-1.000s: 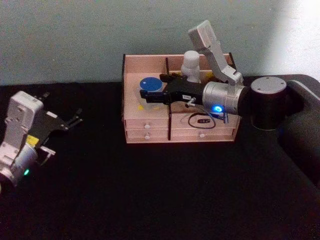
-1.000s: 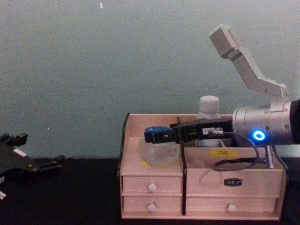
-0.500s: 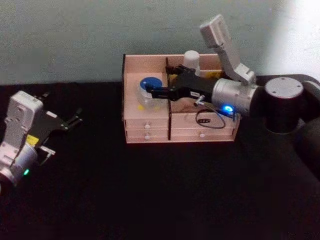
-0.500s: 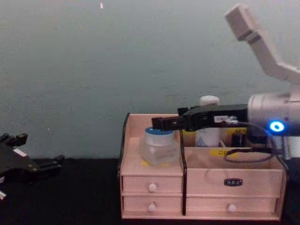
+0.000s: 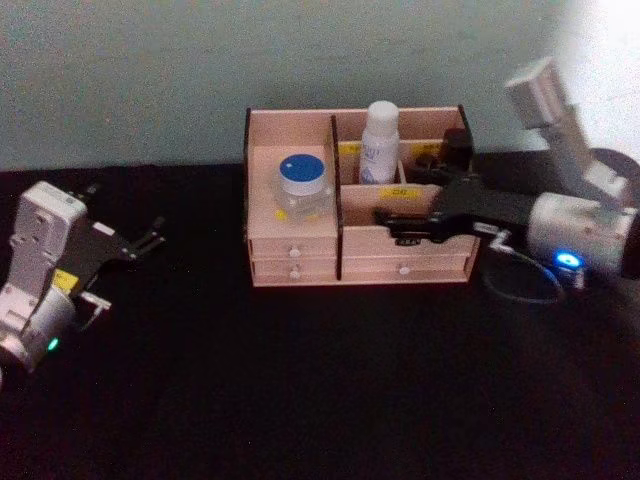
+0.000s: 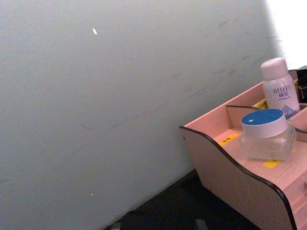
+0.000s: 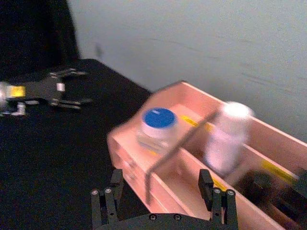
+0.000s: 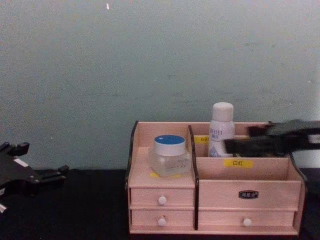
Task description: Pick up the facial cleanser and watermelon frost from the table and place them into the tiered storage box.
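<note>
Jar (image 5: 303,183) and cleanser (image 5: 380,141) stand upright inside the box (image 5: 300,262). Right gripper (image 5: 385,222), fingers apart, hovers over the box's right half; left gripper (image 5: 150,237), fingers apart, sits well left.

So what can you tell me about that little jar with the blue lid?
The jar is squat, clear and rounded, glass or plastic by its look, with a flat round blue lid. It stands upright in the left compartment of the pinkish wooden box, over a yellow label. Nothing grips it.

The right gripper (image 5: 385,224) has let go of the watermelon frost (image 5: 302,183) and withdrawn rightward.
</note>
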Available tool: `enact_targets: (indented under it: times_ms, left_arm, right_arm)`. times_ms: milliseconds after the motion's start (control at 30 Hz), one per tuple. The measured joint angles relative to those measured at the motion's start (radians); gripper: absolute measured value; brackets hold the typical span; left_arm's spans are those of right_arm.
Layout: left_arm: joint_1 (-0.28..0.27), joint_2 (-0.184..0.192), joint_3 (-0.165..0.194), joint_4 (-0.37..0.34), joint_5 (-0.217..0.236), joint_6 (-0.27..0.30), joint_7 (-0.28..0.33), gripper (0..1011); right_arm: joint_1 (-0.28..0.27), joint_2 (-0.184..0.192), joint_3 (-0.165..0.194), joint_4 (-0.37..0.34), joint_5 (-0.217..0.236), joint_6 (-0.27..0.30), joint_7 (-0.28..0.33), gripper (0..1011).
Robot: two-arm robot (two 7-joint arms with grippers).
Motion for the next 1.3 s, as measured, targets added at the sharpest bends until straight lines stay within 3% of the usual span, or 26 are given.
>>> enact_targets:
  times_ms: [33,67,133,233,333,367,500,700,1033,1300]
  left_arm:
    - [0.0,0.0,0.0,0.0,0.0,0.0,0.0,1001]
    - [0.0,0.0,0.0,0.0,0.0,0.0,0.0,1001]
    - [0.0,0.0,0.0,0.0,0.0,0.0,0.0,1001]
    - [0.0,0.0,0.0,0.0,0.0,0.0,0.0,1001]
    - [0.0,0.0,0.0,0.0,0.0,0.0,0.0,1001]
    - [0.0,0.0,0.0,0.0,0.0,0.0,0.0,1001]
    - [0.0,0.0,0.0,0.0,0.0,0.0,0.0,1001]
    - [0.0,0.0,0.0,0.0,0.0,0.0,0.0,1001]
    - [0.0,0.0,0.0,0.0,0.0,0.0,0.0,1001]
    - [0.0,0.0,0.0,0.0,0.0,0.0,0.0,1001]
  right_arm:
    - [-0.034,0.026,0.021,-0.035,0.006,0.001,-0.03,1003]
    - [-0.034,0.026,0.021,-0.035,0.006,0.001,-0.03,1003]
    - [-0.116,0.068,0.076,-0.102,0.014,-0.005,-0.118,1002]
    - [-0.202,0.087,0.142,-0.16,0.005,-0.021,-0.227,1002]
    - [-0.264,0.086,0.188,-0.197,-0.023,-0.041,-0.326,1003]
    - [-0.302,0.078,0.218,-0.214,-0.042,-0.054,-0.389,1003]
    - [-0.363,0.047,0.26,-0.228,-0.104,-0.078,-0.528,1002]
    - [-0.385,-0.02,0.257,-0.172,-0.213,-0.096,-0.681,1002]
    - [-0.348,-0.108,0.202,-0.016,-0.323,-0.115,-0.755,1003]
    - [-0.339,-0.136,0.214,0.027,-0.316,-0.109,-0.752,1003]
